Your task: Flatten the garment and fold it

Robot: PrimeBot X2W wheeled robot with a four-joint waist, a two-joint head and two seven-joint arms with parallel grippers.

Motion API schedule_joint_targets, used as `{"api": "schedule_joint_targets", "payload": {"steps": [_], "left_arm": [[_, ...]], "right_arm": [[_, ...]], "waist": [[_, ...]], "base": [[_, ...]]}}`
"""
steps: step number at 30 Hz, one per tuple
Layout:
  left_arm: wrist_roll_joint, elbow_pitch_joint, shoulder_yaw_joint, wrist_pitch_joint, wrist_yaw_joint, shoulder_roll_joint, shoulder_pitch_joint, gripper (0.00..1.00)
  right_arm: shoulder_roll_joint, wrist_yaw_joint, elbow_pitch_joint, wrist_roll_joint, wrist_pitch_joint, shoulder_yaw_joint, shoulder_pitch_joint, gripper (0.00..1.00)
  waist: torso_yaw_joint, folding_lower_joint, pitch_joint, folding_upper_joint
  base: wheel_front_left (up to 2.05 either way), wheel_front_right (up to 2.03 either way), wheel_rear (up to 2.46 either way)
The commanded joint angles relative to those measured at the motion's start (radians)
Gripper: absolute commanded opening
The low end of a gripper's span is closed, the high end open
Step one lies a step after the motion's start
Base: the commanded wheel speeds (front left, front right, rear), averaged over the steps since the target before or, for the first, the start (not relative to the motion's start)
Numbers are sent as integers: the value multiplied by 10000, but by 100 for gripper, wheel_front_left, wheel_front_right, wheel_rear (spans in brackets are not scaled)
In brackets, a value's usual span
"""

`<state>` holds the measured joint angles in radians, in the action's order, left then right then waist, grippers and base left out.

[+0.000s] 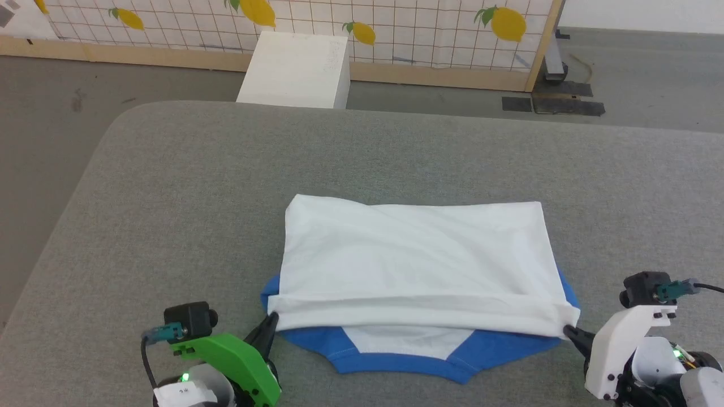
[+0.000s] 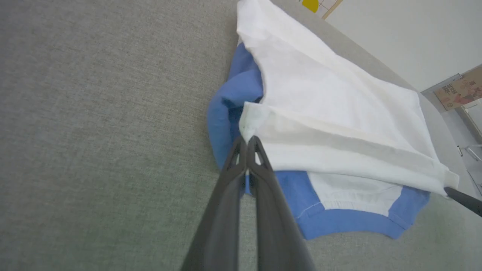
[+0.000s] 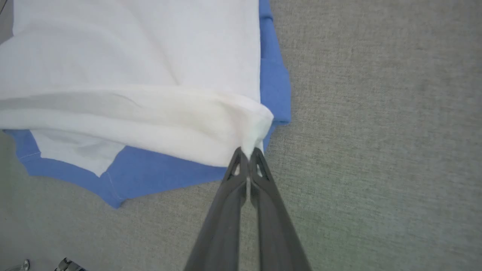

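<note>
The garment [image 1: 413,254] lies at the near middle of the grey table [image 1: 169,198], its white edge folded over the body toward the blue collar. Our left tool [image 1: 270,323] and right tool [image 1: 567,330] are each clamped on 1 corner of that edge. To fold well, we judge both should travel level at 1 pace, edge taut, landing square on the collar before letting go. We read no brand on the garment; the poster [image 2: 461,92] carries writing too small to read
</note>
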<state>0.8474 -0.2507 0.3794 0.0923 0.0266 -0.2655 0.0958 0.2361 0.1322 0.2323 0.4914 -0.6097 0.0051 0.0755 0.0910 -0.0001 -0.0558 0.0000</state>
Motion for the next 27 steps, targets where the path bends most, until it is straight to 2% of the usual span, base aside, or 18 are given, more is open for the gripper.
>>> {"api": "schedule_joint_targets", "payload": {"steps": [1,4,5,6,7,8,10,15,18,20,21,22,23,25,27], "left_arm": [[115,-117,3,123,71,33,-143,0],[203,-239,65,403,176,46,-165,0],[209,-249,99,513,220,31,-157,11],[260,-259,85,583,266,45,-161,45],[299,-286,102,748,344,23,-169,100],[295,-278,118,852,403,-19,-171,100],[370,72,-77,1263,905,-324,-304,100],[536,1004,-424,1809,1527,-859,-743,100],[522,1800,-862,1671,1892,-1174,-932,100],[376,2308,-1224,1202,2022,-1327,-955,100],[-101,2856,-1672,103,2052,-1465,-843,100],[-238,2964,-1739,-214,2005,-1470,-789,100],[-1439,3276,-1989,-2556,1798,-1394,-308,100],[-2024,3416,-1988,-3257,1630,-1297,-112,100],[-2642,3569,-1967,-3471,1410,-1227,29,100]], "right_arm": [[-7,-15,47,-89,-109,11,-193,0],[-16,-15,99,-125,-323,32,-190,0],[-12,-15,107,-160,-394,19,-186,0],[-4,-15,103,-169,-503,49,-189,0],[4,-15,61,-149,-620,102,-197,85],[13,-15,14,-138,-671,110,-198,100],[129,-15,-430,28,-813,33,-245,100],[299,-15,-1119,446,-1116,-378,-445,100],[434,-15,-1607,687,-1219,-875,-441,100],[543,-15,-1833,751,-1278,-1186,-322,100],[750,-15,-1901,772,-1526,-1403,59,100],[807,-15,-1870,764,-1608,-1428,202,100],[1147,-15,-1499,893,-1999,-1075,1032,100],[1253,-15,-1317,996,-2129,-839,1331,100],[1384,-15,-1130,1053,-2198,-601,1534,100]], "waist": [[-11,1,-4,0],[-57,1,9,0],[-66,1,5,0],[-70,1,7,0],[-83,1,23,0],[-95,1,36,0],[-154,1,134,0],[-161,1,218,0],[-140,1,178,0],[-132,1,93,0],[-137,1,-104,0],[-128,1,-182,0],[-37,1,-585,0],[30,1,-770,0],[111,1,-941,0]], "base": [[0,0,0],[0,0,0],[0,0,0],[0,0,0],[0,0,0],[0,0,0],[0,0,0],[0,0,0],[0,0,0],[0,0,0],[0,0,0],[0,0,0],[0,0,0],[0,0,0],[0,0,0]]}}
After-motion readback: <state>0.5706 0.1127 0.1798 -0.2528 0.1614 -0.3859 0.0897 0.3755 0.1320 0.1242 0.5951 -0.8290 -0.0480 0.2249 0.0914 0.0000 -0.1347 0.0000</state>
